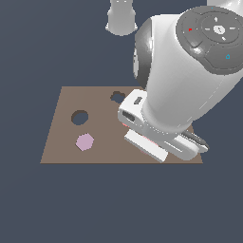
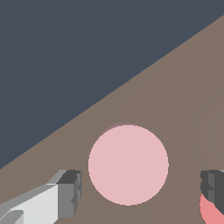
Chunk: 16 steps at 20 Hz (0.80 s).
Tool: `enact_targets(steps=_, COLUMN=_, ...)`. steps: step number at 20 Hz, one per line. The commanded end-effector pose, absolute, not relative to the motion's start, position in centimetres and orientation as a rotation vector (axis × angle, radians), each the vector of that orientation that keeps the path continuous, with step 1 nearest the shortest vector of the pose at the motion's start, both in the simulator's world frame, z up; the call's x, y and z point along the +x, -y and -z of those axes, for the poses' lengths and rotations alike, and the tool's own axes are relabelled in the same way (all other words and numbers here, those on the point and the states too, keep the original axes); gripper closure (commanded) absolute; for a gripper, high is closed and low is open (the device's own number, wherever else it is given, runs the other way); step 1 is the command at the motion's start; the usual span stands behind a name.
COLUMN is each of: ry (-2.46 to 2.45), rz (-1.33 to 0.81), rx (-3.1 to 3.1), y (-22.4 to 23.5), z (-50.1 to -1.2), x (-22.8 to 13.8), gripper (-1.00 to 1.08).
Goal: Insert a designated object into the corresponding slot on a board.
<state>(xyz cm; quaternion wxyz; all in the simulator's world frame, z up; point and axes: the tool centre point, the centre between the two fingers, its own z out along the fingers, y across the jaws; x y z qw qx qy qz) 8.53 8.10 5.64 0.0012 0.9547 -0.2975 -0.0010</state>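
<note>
In the wrist view the light pink disc lies flat on the brown board. My gripper is open, with one finger on each side of the disc and a gap on both sides. In the exterior view the board shows the plain round slot toward the exterior view's left. My arm's hand hangs low over the board's right part and hides the disc there.
A mauve hexagon lies on the board just in front of the slot. A smaller lobed hole is near the board's far edge. A redder pink piece lies partly behind one finger. The robot base stands behind the board.
</note>
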Motion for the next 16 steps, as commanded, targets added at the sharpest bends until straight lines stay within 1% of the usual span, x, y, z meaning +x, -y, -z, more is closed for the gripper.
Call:
enact_targets(steps=1, ry=0.972, rz=0.001, rx=2.986, y=-8.3, z=-5.3, x=9.0, gripper=-0.92)
enact_targets(steps=11, ry=1.000, rz=0.001, rx=2.978, y=-8.4, z=-4.8, x=9.4, gripper=-0.92)
enact_targets(steps=16, ry=1.003, rz=0.000, rx=2.977, y=-8.4, z=-3.3, x=9.5, gripper=-0.92)
